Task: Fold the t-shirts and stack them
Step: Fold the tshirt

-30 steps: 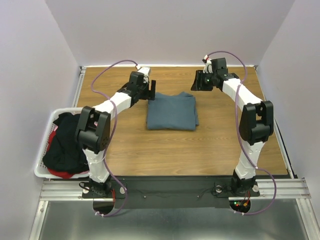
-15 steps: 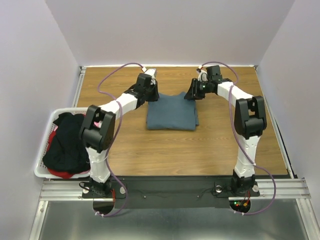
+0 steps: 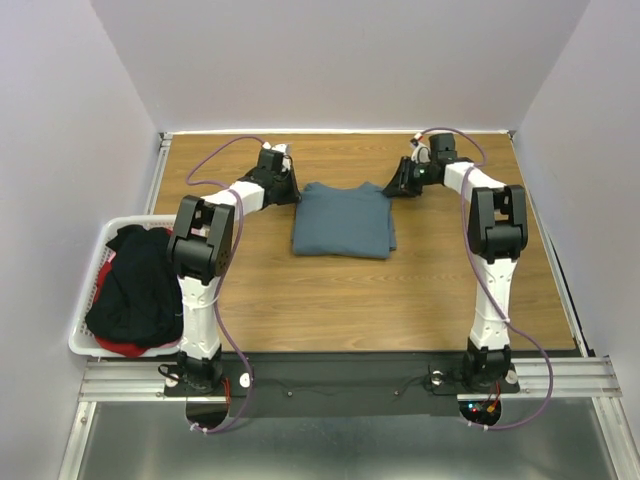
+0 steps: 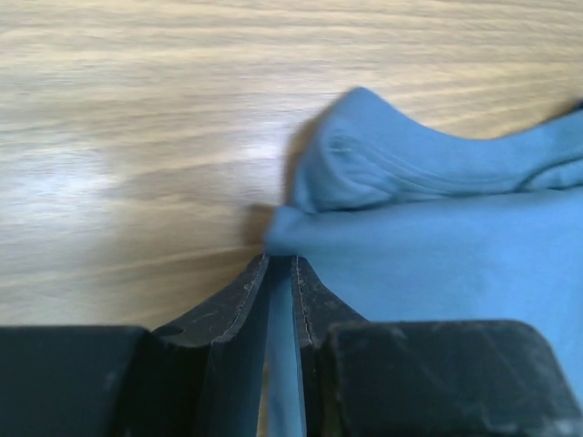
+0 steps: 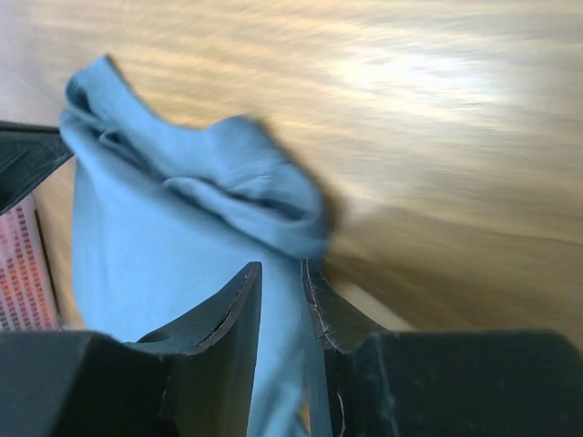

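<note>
Blue-grey t-shirt (image 3: 343, 222) lies on the desk (image 3: 300, 300), folded into a rough rectangle. It sits in the far half of the desk, between the two arms and well apart from the basket (image 3: 77, 345).

Left fingers (image 3: 292, 190) are at the shirt's far left corner. In the left wrist view, the left fingers (image 4: 258, 289) are pressed almost together – only a thin strip of blue cloth shows in the slit between them. The cloth (image 4: 437, 246) just past the tips is bunched into a ridge and casts a shadow on the wood.

Right fingers (image 3: 397, 186) are at the far right corner. In the right wrist view, the right fingers (image 5: 250, 280) are drawn in to a narrow gap, and blue cloth fills it. The gathered corner (image 5: 182, 209) is rumpled ahead of the tips. This view is motion-blurred, so I cannot tell whether the corner is off the desk.

Both arms reach forward and inward, wrists low over the far edge of the shirt.

The basket sits at the left edge of the desk. It holds a heaped black t-shirt (image 3: 135, 285), with red-pink cloth (image 3: 120, 348) showing underneath at the near side.
</note>
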